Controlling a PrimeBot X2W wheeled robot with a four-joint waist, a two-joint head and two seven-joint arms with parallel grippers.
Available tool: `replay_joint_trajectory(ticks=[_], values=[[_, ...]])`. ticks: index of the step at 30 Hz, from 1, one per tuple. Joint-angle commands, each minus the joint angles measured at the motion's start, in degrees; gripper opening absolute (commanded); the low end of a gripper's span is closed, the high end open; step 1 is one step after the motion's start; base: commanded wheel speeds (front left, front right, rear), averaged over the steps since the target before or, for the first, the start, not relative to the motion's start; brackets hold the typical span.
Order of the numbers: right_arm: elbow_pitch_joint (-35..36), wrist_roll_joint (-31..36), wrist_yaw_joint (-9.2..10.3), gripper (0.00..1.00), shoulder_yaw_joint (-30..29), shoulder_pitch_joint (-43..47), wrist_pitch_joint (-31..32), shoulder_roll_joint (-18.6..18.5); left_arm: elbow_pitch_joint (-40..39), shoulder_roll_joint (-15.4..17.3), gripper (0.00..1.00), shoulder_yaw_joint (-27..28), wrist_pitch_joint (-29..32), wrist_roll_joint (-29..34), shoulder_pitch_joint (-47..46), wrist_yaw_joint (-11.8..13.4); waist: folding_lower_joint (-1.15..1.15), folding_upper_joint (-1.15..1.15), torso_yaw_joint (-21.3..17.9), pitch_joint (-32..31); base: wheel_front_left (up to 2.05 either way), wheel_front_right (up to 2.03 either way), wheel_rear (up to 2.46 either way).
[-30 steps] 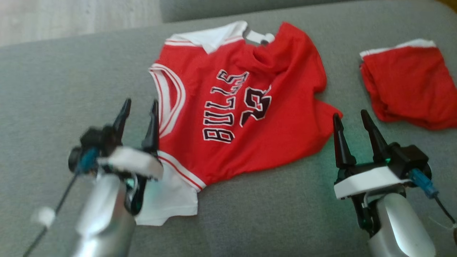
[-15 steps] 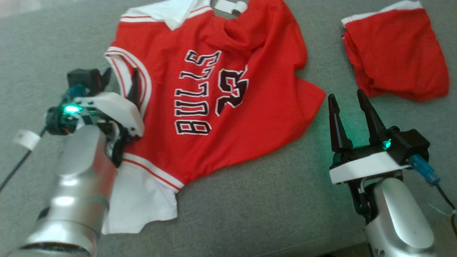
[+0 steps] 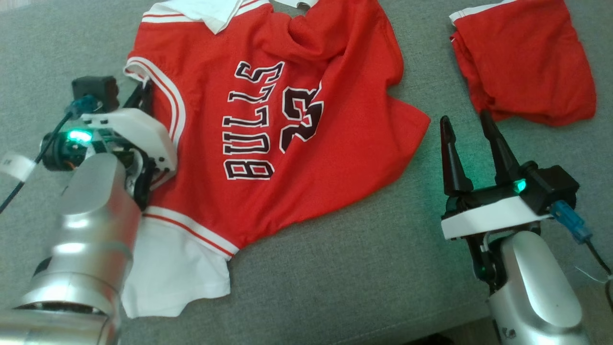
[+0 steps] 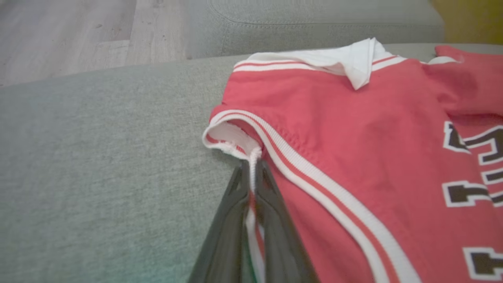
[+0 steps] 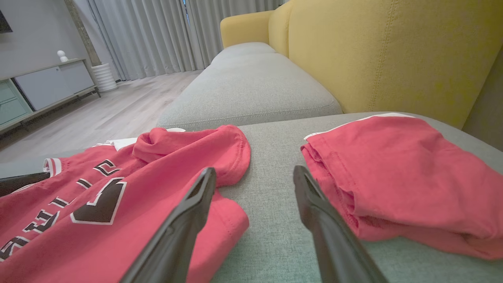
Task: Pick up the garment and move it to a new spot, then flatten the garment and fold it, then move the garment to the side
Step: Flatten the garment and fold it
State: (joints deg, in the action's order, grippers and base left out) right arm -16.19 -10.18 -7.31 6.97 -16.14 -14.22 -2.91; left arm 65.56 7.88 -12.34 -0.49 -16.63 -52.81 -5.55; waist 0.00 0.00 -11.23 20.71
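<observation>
The garment (image 3: 287,120) is a red jersey with white trim and black "BULLS 23" lettering, spread rumpled on the grey sofa seat (image 3: 335,287). My left gripper (image 3: 143,96) is shut on the white-and-red striped armhole trim at the jersey's left edge. In the left wrist view the trim (image 4: 251,165) is pinched between the two dark fingers (image 4: 232,220). My right gripper (image 3: 467,124) stands open on the seat just right of the jersey's lower corner, holding nothing. The right wrist view shows the jersey (image 5: 118,188) left of the spread fingers (image 5: 196,204).
A second red piece of clothing (image 3: 522,62) with a white edge lies folded at the far right of the seat, also in the right wrist view (image 5: 393,177). A yellow sofa back (image 5: 373,51) rises behind it. Wooden floor (image 4: 78,31) lies beyond the seat's far edge.
My left gripper has gone forward to the jersey's armhole and shut on its trim. The head camera has tilted, shifting the scene up and left. My right gripper keeps its place, open.
</observation>
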Motion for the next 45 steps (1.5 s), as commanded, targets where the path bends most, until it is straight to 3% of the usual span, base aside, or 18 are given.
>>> replay_joint_trajectory(ticks=[1, 10, 19, 20, 21, 31, 45], values=[[1.6, -0.5, -0.18, 1.0, 1.4, -1.6, -0.8, 0.0, -0.6, 3.2, 0.0, 1.7, -1.8, -0.9, -2.3, 0.4, 0.0, 0.0, 0.0, 0.0, 0.0, 0.0, 0.0], [1.5, -0.5, -0.18, 1.0, 1.9, -2.7, -0.8, 0.0, -1.2, 10.2, 0.0, 5.1, -11.0, -2.3, -9.5, 3.4, 0.0, 0.0, -0.2, 0.8, 0.0, 0.0, 0.0], [1.0, -0.6, -0.18, 1.0, 2.4, -3.0, -0.8, 0.0, 0.9, 15.5, 0.0, 6.3, -13.0, -2.5, -13.1, 5.1, 0.0, 0.0, -0.2, 1.1, 0.0, 0.0, 0.0], [0.9, -0.6, -0.18, 1.0, 2.3, -3.0, -0.8, 0.0, 1.3, 15.4, 0.7, 6.0, -13.1, -2.3, -13.3, 5.2, 0.0, 0.0, 0.0, 1.1, 0.0, 0.0, 0.0], [0.8, -0.6, -0.18, 1.0, 2.3, -3.0, -0.8, 0.0, 1.5, 15.4, 1.0, 5.9, -13.2, -2.3, -13.4, 5.4, 0.0, 0.0, 0.3, 1.1, 0.0, 0.0, 0.0], [-0.2, -0.4, -0.18, 1.0, 2.1, -2.5, -0.8, 0.0, -1.0, 12.0, 1.0, 5.1, -14.5, -2.5, -9.1, 3.1, 0.0, 0.0, 5.4, -2.5, 0.0, 0.0, 0.0], [-2.7, -1.5, -0.18, 1.0, 1.2, 2.6, -0.8, 0.0, -31.2, 2.5, 1.0, 8.0, -14.5, -2.8, 18.8, 0.5, 0.0, 0.0, 14.4, -13.0, 0.0, 0.0, 0.0]])
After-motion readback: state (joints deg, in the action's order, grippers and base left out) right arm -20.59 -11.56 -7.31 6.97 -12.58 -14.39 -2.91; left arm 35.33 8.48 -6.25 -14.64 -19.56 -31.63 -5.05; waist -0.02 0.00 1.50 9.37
